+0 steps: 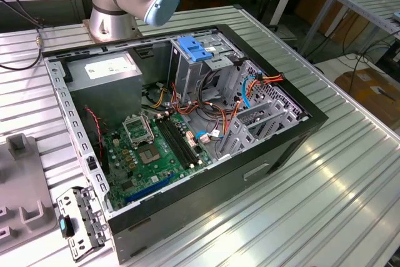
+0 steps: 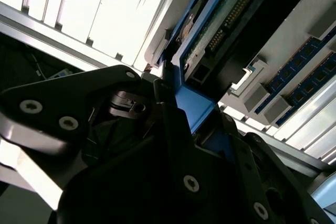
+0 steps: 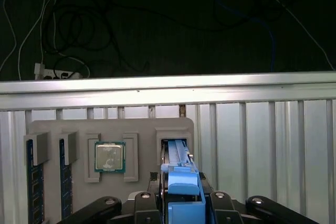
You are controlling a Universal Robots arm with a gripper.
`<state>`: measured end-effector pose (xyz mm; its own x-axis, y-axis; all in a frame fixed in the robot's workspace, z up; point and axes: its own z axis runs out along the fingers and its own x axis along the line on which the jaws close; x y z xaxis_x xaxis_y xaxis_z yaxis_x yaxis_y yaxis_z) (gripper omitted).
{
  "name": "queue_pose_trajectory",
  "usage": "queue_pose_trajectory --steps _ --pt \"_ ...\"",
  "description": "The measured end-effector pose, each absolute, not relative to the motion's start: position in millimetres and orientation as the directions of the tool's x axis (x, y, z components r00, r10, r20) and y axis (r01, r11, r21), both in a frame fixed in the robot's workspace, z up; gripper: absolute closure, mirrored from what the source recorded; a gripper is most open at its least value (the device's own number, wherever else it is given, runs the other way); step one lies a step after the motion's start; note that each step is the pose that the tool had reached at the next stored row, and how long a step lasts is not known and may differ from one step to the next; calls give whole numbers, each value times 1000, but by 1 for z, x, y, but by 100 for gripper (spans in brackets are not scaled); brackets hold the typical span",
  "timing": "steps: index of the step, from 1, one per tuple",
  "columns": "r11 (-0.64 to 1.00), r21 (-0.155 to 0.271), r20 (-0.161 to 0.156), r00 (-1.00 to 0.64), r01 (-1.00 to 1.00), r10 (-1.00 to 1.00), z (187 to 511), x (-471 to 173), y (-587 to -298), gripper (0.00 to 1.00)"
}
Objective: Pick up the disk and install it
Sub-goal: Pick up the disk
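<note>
The disk [image 3: 177, 163] stands on edge at a slot of the grey fixture tray [image 3: 142, 129], with a blue side rail facing up. In both wrist views my gripper [image 3: 184, 203] has its black fingers closed on either side of that blue rail. Seen from the second wrist view, the disk [image 2: 226, 19] shows its green circuit-board side and connector pins, and the gripper [image 2: 181, 111] clamps the blue rail. I cannot tell whether the disk's lower end still rests in the slot. The open computer case [image 1: 250, 167] lies on the table in the exterior view.
The tray also holds a processor chip [image 3: 109, 157] and memory sticks [image 3: 34, 182]. Inside the case are a metal drive cage with a blue latch [image 1: 194, 49], a grey power-supply box [image 1: 106, 70], a green motherboard [image 1: 156, 154] and loose cables. The arm's base [image 1: 112, 20] stands behind the case.
</note>
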<state>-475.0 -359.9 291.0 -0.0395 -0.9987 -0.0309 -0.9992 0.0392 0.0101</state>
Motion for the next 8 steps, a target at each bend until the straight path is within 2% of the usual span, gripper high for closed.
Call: queue_pose_trajectory --steps 8 --pt "22 10 -31 -23 -1000 -999 291 -475 -360 63"
